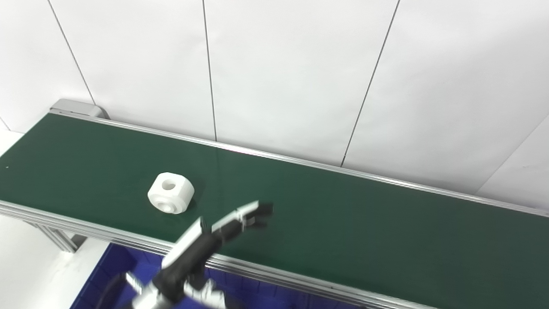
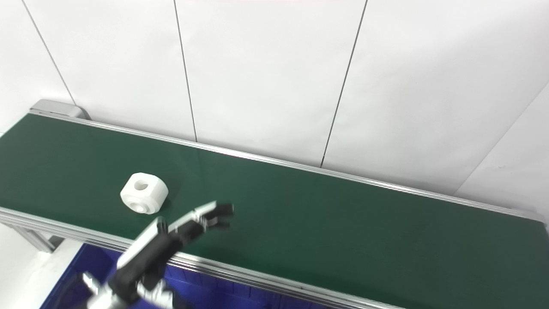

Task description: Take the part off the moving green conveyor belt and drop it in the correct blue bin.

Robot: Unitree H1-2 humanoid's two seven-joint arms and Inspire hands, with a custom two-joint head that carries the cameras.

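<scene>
A white blocky part point(image 1: 170, 192) with a round hole through it lies on the green conveyor belt point(image 1: 343, 223), left of centre near the front rail; it also shows in the right eye view point(image 2: 144, 193). My left hand point(image 1: 223, 231) reaches up over the front rail, just right of and nearer than the part, not touching it. Its fingers point(image 1: 253, 212) are extended and apart, holding nothing. The hand is blurred. The hand shows in the right eye view point(image 2: 180, 231) too. My right hand is not in view.
A blue bin point(image 1: 111, 274) sits below the belt's front rail at the bottom left, partly hidden by my arm. A white panelled wall point(image 1: 279, 73) stands right behind the belt. The belt's left end roller point(image 1: 77, 107) is at the far left.
</scene>
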